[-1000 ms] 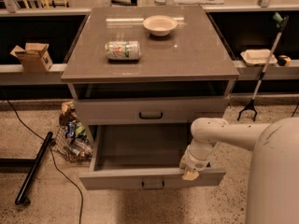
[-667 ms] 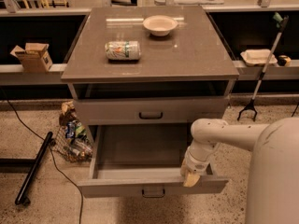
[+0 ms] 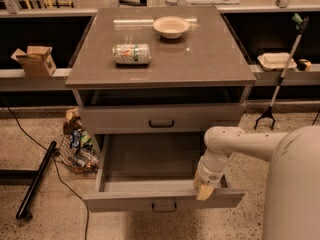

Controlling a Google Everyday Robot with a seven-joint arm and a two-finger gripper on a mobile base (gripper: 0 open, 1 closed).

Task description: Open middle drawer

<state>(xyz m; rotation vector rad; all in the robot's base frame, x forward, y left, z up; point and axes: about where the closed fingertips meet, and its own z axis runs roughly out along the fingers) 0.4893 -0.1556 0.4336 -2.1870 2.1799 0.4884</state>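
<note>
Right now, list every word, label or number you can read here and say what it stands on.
Can on the cabinet top: printed label, too blurred to read.
Cardboard box: no readable print.
Nothing else shows text; the claw sits at the front edge of the middle drawer, unmarked.

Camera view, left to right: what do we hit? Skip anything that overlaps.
box → litter pile → can → bowl → tool, at the right end of the open middle drawer's front rim → tray
</note>
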